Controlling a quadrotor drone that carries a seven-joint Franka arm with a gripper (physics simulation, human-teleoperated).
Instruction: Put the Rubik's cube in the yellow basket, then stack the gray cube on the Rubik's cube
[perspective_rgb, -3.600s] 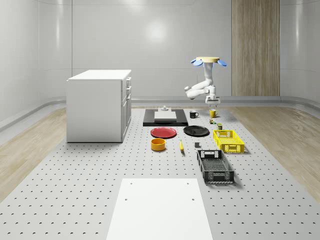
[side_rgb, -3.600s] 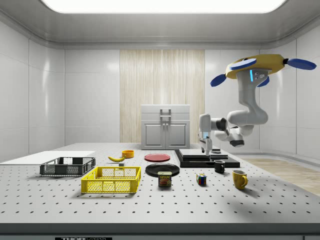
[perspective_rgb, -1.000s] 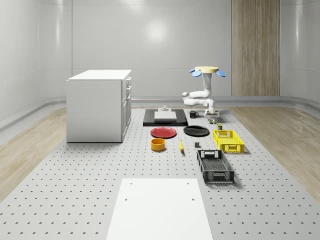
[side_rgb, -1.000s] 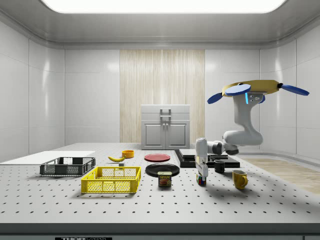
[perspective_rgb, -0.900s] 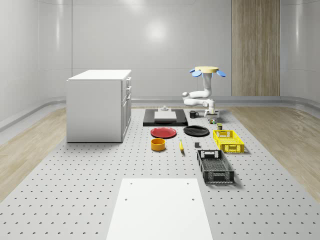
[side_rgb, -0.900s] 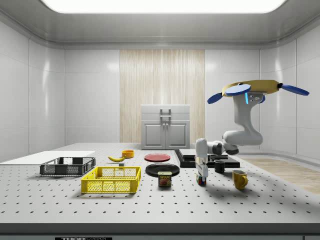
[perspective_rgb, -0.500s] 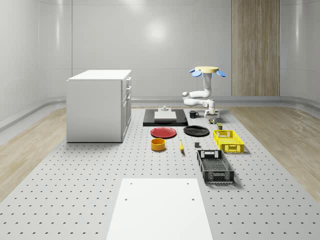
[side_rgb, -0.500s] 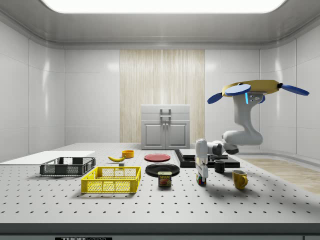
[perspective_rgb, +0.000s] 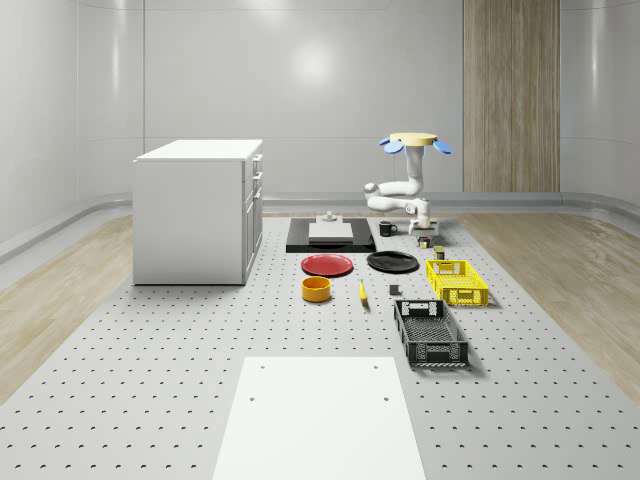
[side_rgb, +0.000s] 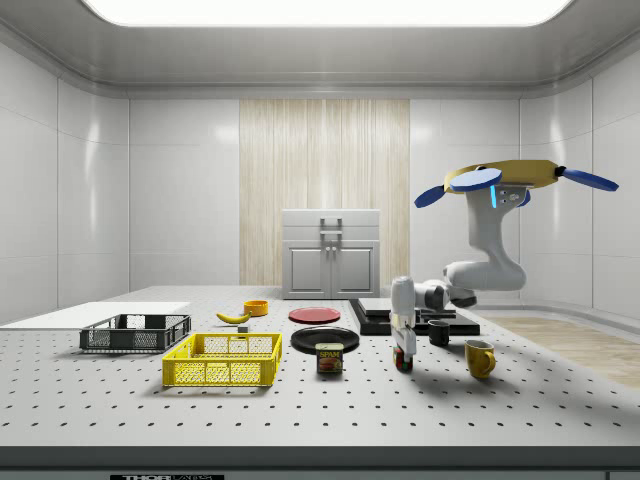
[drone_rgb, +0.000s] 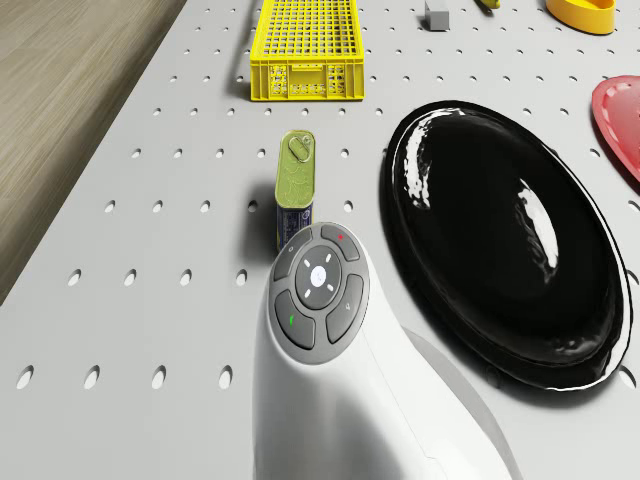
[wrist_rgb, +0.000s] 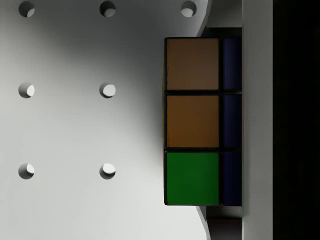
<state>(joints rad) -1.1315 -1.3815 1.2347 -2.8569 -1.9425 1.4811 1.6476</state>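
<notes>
Glossy black plate (drone_rgb: 505, 240), matt perforated table (drone_rgb: 150, 250)

Pale walls, a wood panel (perspective_rgb: 510, 95), white cabinet (perspective_rgb: 197, 210).

Between the gripper (side_rgb: 402, 352) and the yellow basket (side_rgb: 223, 360), at lower centre of the side view, the path is obstructed by a can (side_rgb: 329, 358); unobstructed space is seen above it.

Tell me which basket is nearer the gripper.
The yellow basket; the black basket lies farther from the gripper, toward the side view's left.
</notes>
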